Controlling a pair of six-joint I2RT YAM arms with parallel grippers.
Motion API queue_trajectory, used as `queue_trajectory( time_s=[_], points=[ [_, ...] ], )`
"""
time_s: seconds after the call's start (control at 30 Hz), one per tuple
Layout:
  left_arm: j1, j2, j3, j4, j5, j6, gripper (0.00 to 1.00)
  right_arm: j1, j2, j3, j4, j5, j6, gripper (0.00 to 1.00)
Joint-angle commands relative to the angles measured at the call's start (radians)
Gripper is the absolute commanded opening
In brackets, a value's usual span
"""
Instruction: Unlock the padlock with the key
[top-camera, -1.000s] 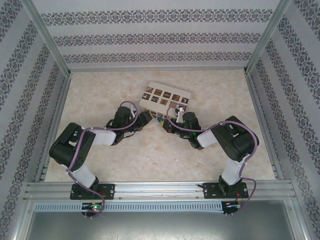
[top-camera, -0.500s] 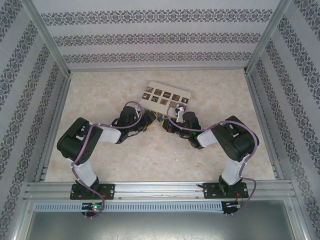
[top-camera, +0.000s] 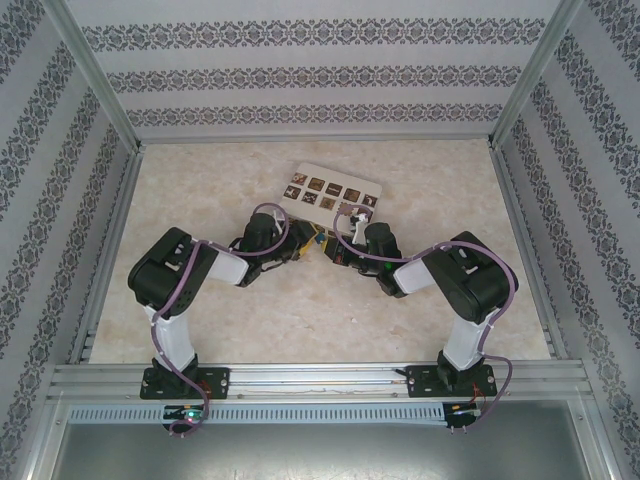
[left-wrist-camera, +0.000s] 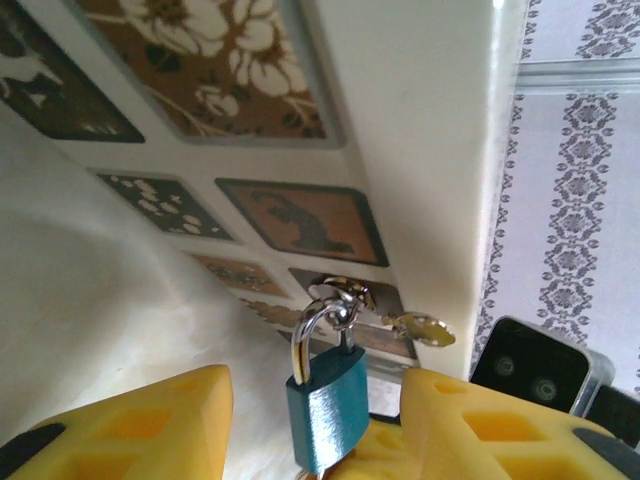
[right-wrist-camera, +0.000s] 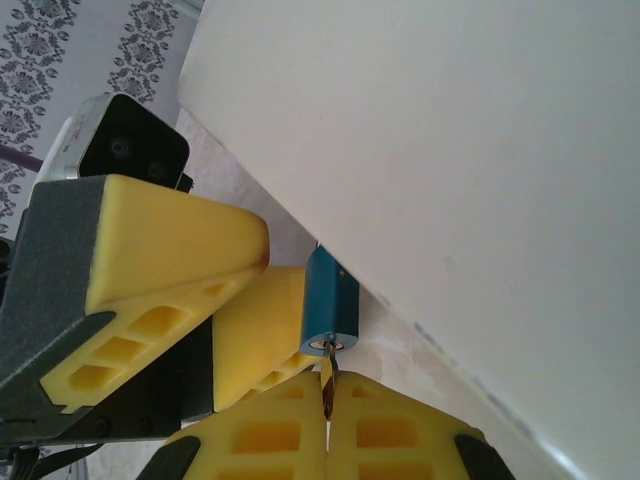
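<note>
Seen from above: a cream marbled surface (top-camera: 200, 190), closed in on three sides by pale walls (top-camera: 320, 75) banded with dark floral stripes. Aluminium frame (top-camera: 300, 378) along the edges and up the corners. Toward the back of the middle, a cream box (top-camera: 330, 192) set at a slant, dark patterned squares on its top. Just in front of it, left arm (top-camera: 185, 275) and right arm (top-camera: 470, 280) folded inward, tips nearly meeting.

From the left wrist: left claw (left-wrist-camera: 315, 380) spread apart, yellow fingers (left-wrist-camera: 150, 420) on either side of the padlock (left-wrist-camera: 325, 410). Padlock upright, teal body low, silvery shackle up, close by the box. A small ring and a pale metal tab at the shackle's top. Clear gap toward one finger; the other just beside or touching the body, impossible to tell which.

From the right wrist: right claw (right-wrist-camera: 328, 388) pressed together on the key (right-wrist-camera: 326, 372), key pointing up into the keyhole on the padlock's underside. Beyond the padlock, the plain pale side of the box, and a strip of marbled surface beneath it.
</note>
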Motion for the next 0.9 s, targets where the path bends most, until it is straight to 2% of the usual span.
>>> queue_trajectory(
  time_s=[0.0,0.4,0.73,0.87],
  points=[
    [-0.016,0.033,0.025,0.080,0.007,-0.035,0.45,-0.010,0.002,0.015,-0.019,-0.025,0.044,0.00],
    [-0.026,0.089,0.061,0.116,0.025,-0.071,0.36,-0.014,0.016,0.022,-0.020,-0.038,0.059,0.00],
    [-0.027,0.091,0.067,0.112,0.028,-0.071,0.19,-0.018,0.005,0.017,-0.020,-0.030,0.065,0.00],
    [-0.028,0.073,0.068,0.089,0.023,-0.059,0.14,-0.022,-0.015,0.003,-0.022,-0.011,0.059,0.06]
  ],
)
